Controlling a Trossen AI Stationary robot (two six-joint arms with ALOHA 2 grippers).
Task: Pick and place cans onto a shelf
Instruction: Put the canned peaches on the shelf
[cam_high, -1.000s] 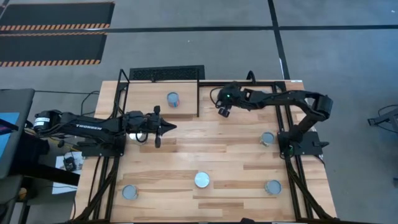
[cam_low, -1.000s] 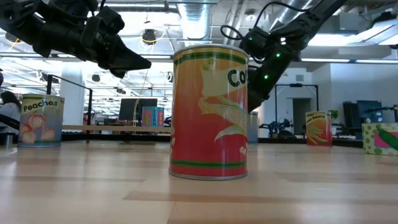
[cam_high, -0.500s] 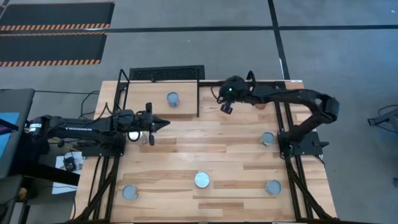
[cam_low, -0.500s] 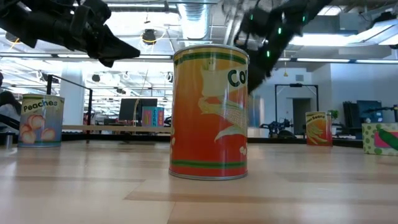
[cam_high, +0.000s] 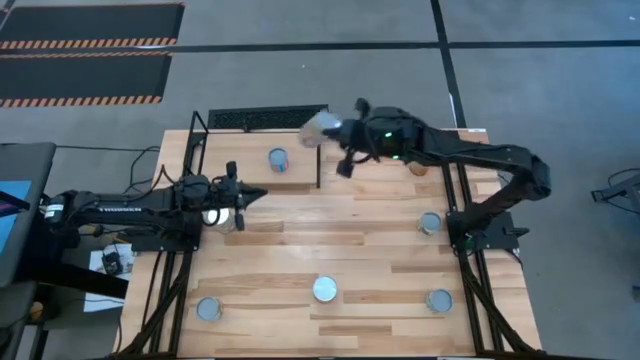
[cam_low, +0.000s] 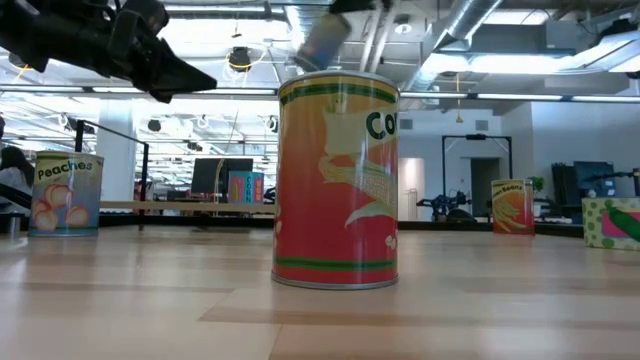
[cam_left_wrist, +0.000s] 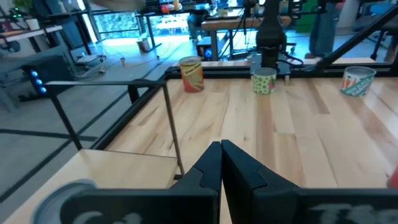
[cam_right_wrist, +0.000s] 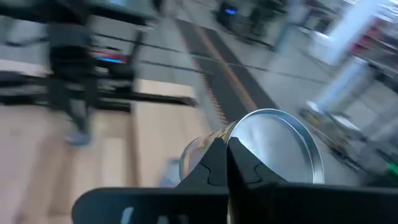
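My right hand (cam_high: 345, 150) has its fingers together, a can (cam_high: 320, 126) held by its rim in them over the shelf (cam_high: 297, 172). My left hand (cam_high: 243, 196), fingers together, hangs beside the shelf.

I count eight cans: one on the shelf (cam_high: 262, 163) at (cam_high: 278, 159), six on the tabletop at (cam_high: 430, 222), (cam_high: 326, 290), (cam_high: 439, 300), (cam_high: 208, 309), and one blurred, airborne at (cam_high: 320, 127). Two arms, one shelf.

The right gripper (cam_right_wrist: 227, 163), fingers pressed together, is holding 1 can (cam_right_wrist: 273, 146) showing its silver lid, background blurring.
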